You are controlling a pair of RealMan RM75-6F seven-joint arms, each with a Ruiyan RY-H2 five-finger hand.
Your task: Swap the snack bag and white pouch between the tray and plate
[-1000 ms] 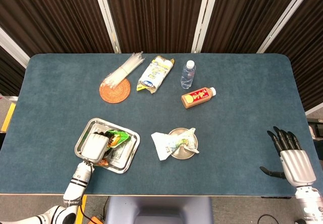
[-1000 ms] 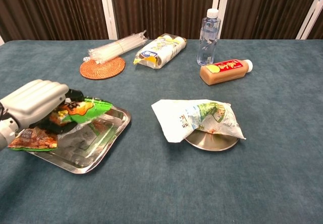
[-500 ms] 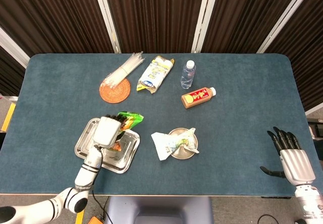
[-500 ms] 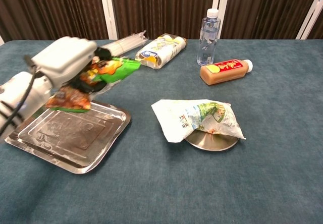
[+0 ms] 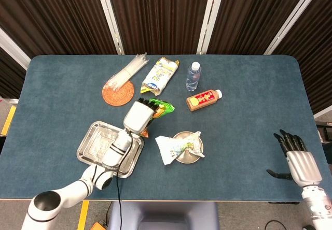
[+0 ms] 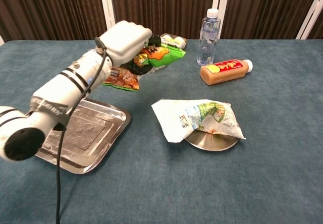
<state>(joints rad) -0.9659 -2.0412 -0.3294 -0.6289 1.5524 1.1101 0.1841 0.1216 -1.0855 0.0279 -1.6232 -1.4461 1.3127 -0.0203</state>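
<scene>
Left hand [image 6: 126, 38] grips the snack bag [image 6: 151, 58], held in the air between the tray [image 5: 93, 149] and the plate [image 6: 212, 141]. White pouch [image 6: 197, 117] lies on the plate, covering most of it. Right hand [image 5: 298, 162] is spread wide, holding nothing, near the counter's right front corner.

Risk: plate occupied, so setting the bag there would pile it on the pouch or slide both off. Bag hangs loosely, could slip.

Around, toward the far edge: water bottle [image 6: 208, 36], brown drink bottle [image 6: 224, 71], coaster [image 5: 118, 92].
</scene>
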